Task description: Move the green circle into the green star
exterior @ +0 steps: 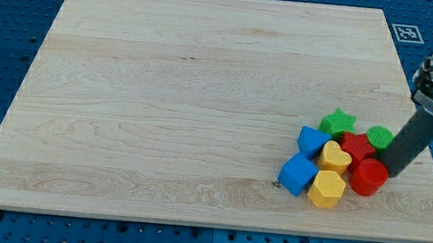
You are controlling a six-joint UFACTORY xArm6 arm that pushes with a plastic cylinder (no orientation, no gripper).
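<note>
The green circle lies at the right of a tight cluster near the board's lower right. The green star lies at the cluster's top, a short way to the circle's left, with a red block between and below them. My tip is at the lower end of the dark rod, just right of the cluster. It stands just below and right of the green circle and beside the red cylinder.
The cluster also holds a blue block, a blue cube, a yellow heart and a yellow hexagon. The wooden board rests on a blue pegboard. The board's right edge is close to the rod.
</note>
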